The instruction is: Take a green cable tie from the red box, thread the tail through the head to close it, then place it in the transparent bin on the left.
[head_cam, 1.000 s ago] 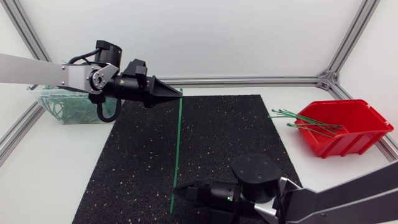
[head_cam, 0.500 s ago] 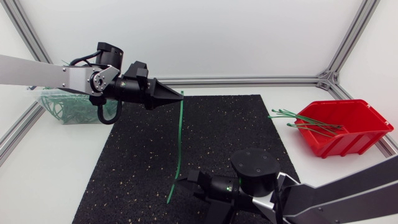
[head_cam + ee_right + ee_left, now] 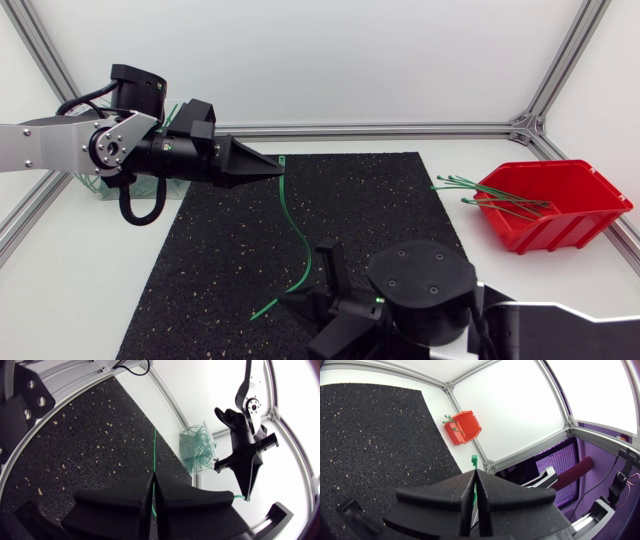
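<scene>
A green cable tie [image 3: 297, 232] hangs bowed over the black mat [image 3: 380, 200] between my two grippers. My left gripper [image 3: 276, 165] is shut on its head end; in the left wrist view the head [image 3: 474, 460] pokes out past the tips of that gripper [image 3: 475, 479]. My right gripper [image 3: 303, 296], low over the mat's front, is shut on the tie near the tail, and the tail tip sticks out toward the front left. In the right wrist view the tie [image 3: 154, 450] runs ahead from between the fingers of that gripper [image 3: 154, 479]. The red box [image 3: 550, 205] sits at the right.
Several more green ties [image 3: 495, 195] lie in and over the red box's rim. The transparent bin [image 3: 197, 445] with green ties stands at the far left, mostly hidden behind my left arm [image 3: 80, 145] in the head view. Aluminium frame rails [image 3: 400, 130] border the table.
The tie, straight a second ago, now bends in a curve. My left arm shifted a little with the head end. My right gripper turned and rose with the tail end.
</scene>
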Motion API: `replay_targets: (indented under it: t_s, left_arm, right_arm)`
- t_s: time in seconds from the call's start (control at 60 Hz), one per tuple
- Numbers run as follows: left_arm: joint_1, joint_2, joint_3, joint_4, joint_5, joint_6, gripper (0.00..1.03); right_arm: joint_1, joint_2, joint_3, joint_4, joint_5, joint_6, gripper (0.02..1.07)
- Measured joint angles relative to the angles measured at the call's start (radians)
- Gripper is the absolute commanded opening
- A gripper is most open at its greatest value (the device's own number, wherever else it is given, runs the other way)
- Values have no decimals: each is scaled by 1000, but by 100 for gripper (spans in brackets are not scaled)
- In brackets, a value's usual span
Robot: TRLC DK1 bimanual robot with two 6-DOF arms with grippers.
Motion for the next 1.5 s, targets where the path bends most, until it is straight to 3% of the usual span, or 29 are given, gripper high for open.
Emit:
replay_targets:
  t_s: [0.2,0.383,0.95,1.183,1.267,1.383,1.5]
  left_arm:
    - [-56,-144,-113,129,-33,-108,4]
    - [-106,-269,-183,261,-71,-253,4]
    - [-190,-359,-220,269,-158,-360,4]
    - [-227,-405,-248,270,-207,-367,4]
    - [-241,-426,-263,283,-225,-370,4]
    - [-250,-433,-284,308,-232,-375,4]
    - [-250,-433,-299,316,-235,-378,4]
  right_arm:
    - [69,-114,0,-97,117,137,8]
    - [109,-231,-26,-106,173,236,8]
    - [148,-277,-147,-84,137,537,8]
    - [148,-356,-42,-383,-23,701,8]
    - [133,-371,31,-562,-160,705,8]
    - [101,-362,128,-678,-218,722,8]
    - [89,-342,200,-706,-228,739,8]
